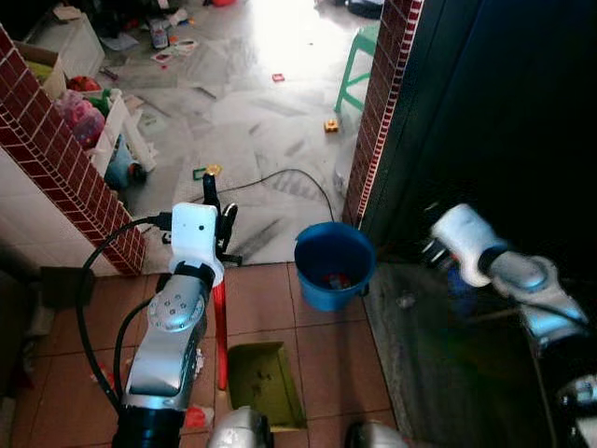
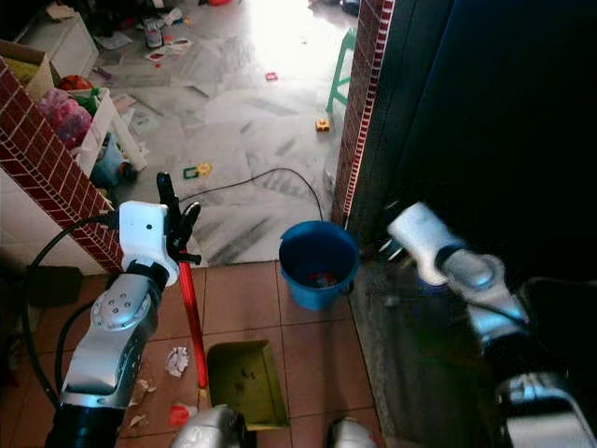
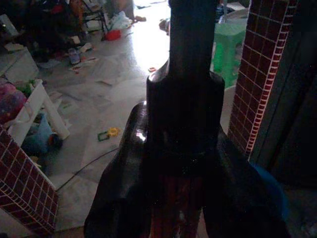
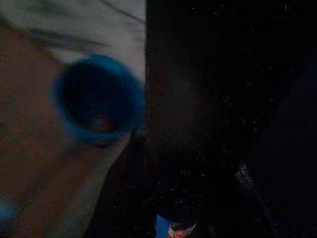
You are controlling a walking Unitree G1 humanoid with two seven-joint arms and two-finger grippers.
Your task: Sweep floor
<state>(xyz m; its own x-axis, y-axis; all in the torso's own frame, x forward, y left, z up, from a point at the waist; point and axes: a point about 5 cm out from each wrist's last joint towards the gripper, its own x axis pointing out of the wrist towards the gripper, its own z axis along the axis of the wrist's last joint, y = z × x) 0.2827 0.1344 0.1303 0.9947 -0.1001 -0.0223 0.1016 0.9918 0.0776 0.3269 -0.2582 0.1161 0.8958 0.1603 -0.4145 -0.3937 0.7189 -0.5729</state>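
Observation:
My left gripper [image 1: 220,211] is raised in front of me, shut on the black top of a red handle [image 2: 191,322]. The handle runs down to an olive-green dustpan [image 2: 244,381] lying on the terracotta tiles near my feet. The black grip [image 3: 184,89] stands between the fingers in the left wrist view. Crumpled white paper [image 2: 177,361] and a red scrap [image 2: 182,413] lie left of the pan. A blue bucket [image 1: 334,264] with some litter inside stands just beyond. My right gripper [image 2: 392,245] is held out beside a dark panel, right of the bucket [image 4: 96,101].
Red brick pillars stand at the left [image 1: 65,159] and at the right [image 1: 378,112]. The right side is a tall dark panel [image 1: 485,112]. A black cable [image 1: 280,177] crosses the marble floor beyond. Toys, a white rack [image 1: 117,131] and a green stool [image 1: 359,56] lie farther off.

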